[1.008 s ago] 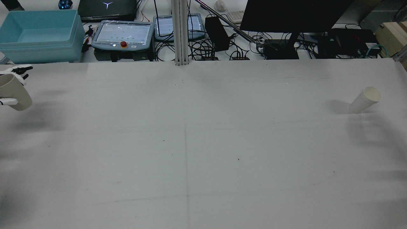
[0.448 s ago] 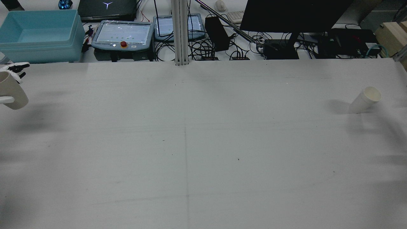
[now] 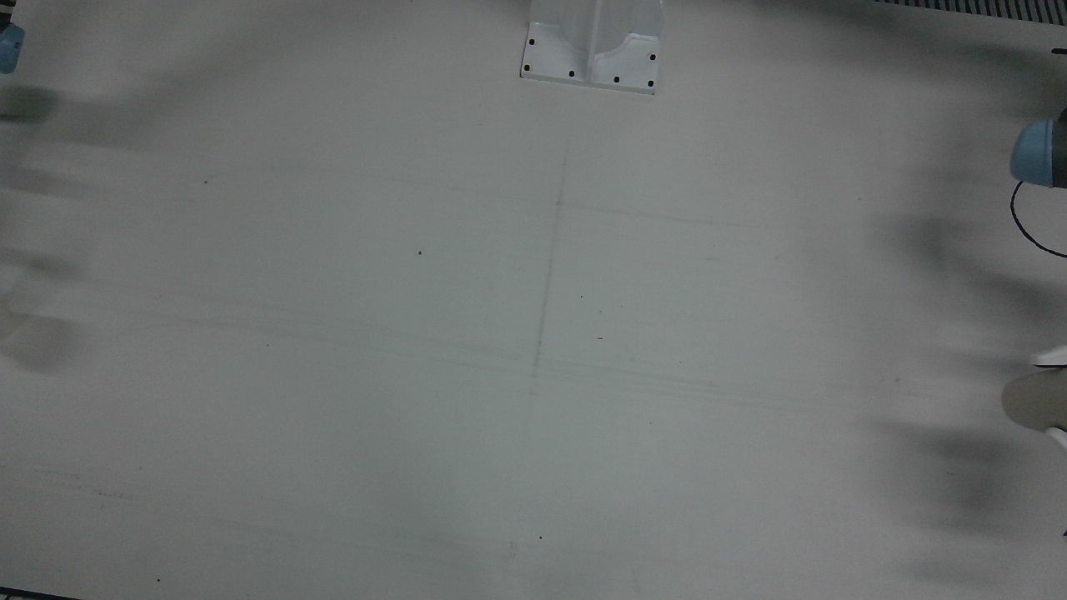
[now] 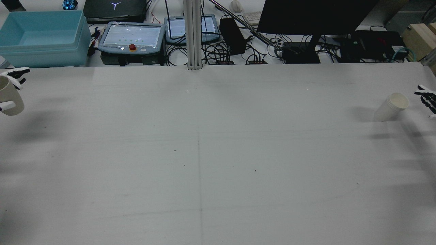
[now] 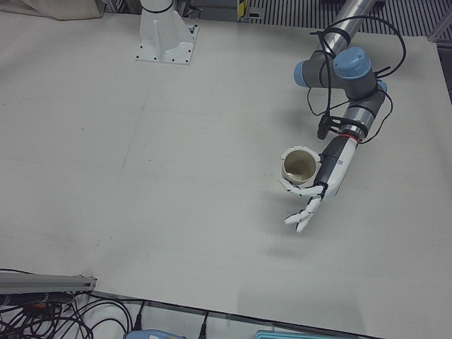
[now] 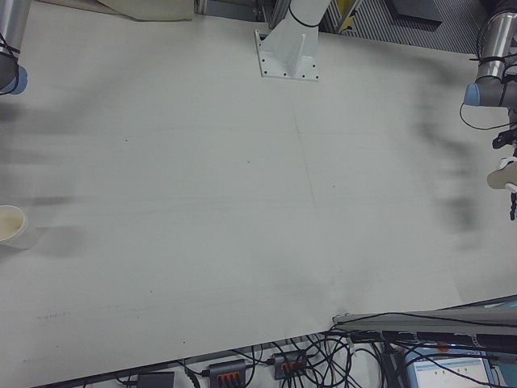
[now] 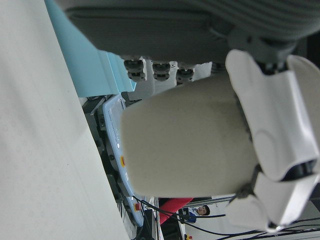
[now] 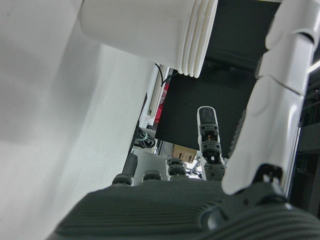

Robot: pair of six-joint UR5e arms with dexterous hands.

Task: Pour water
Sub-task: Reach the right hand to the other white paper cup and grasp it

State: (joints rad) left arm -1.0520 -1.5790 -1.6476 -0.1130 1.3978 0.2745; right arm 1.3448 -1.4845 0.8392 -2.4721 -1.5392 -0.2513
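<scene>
My left hand (image 5: pixel 314 191) is shut on a beige paper cup (image 5: pixel 299 164) and holds it upright above the table. It sits at the far left edge of the rear view (image 4: pixel 8 97) and fills the left hand view (image 7: pixel 185 140). A stack of white paper cups (image 4: pixel 391 106) stands on the table at the far right; it also shows in the right-front view (image 6: pixel 11 225). My right hand (image 4: pixel 427 100) is open just to the right of the stack, apart from it. In the right hand view the stack (image 8: pixel 150 32) lies ahead of the spread fingers (image 8: pixel 280 100).
A blue bin (image 4: pixel 41 37), teach pendants (image 4: pixel 131 37), cables and a monitor (image 4: pixel 316 17) lie beyond the table's far edge. A metal post (image 4: pixel 193 34) stands at the far middle. A white base plate (image 3: pixel 592 50) is bolted to the table.
My left hand has carried the beige cup further left, toward the rear view's edge. My right hand has come into view at the right edge beside the white cups.
</scene>
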